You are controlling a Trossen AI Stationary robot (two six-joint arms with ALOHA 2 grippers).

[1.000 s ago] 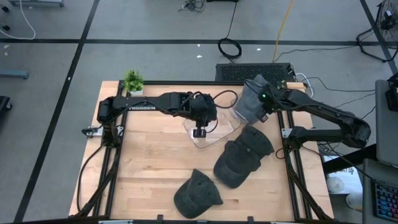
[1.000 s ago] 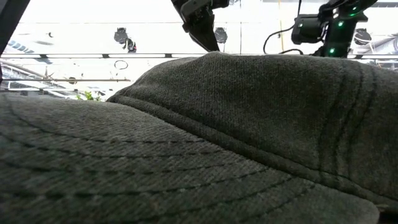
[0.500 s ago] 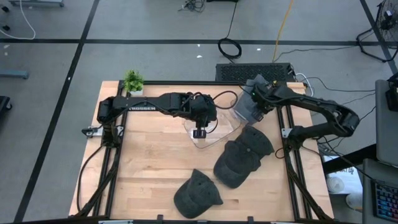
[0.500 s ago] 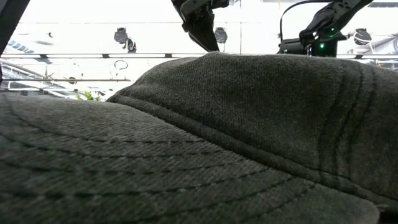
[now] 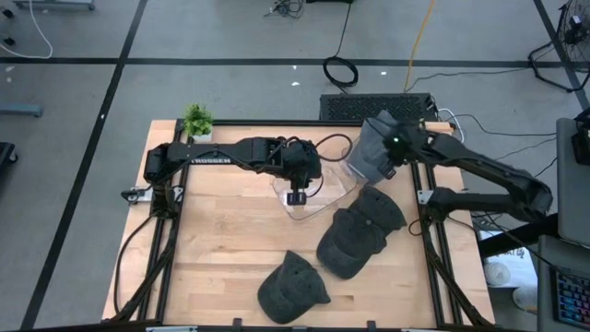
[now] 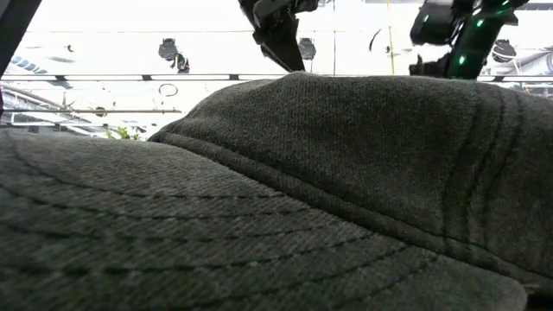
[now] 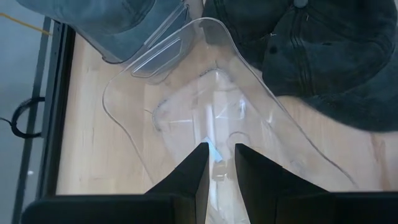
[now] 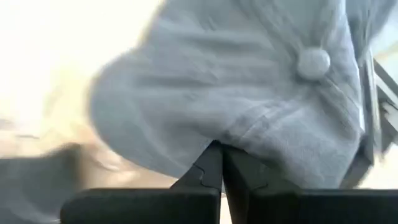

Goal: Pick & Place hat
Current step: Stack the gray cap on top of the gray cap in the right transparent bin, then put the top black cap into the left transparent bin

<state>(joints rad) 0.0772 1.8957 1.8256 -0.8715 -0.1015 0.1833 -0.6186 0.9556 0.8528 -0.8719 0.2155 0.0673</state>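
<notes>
light grey hat (image 5: 371,152), dark grey hats (image 5: 359,232), clear plastic stand (image 5: 309,198), pale wooden table (image 5: 221,240)

The only lettering is white print along the left arm (image 5: 207,155) in the high view; it is the brand name TROSSEN. Nothing else carries readable text.

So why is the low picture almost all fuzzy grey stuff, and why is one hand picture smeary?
In the low view a dark grey hat sits right against the lens, filling it, with bright white glare behind. In the right wrist view the light grey hat looks smeared, its edges soft; the high view is sharp.
</notes>
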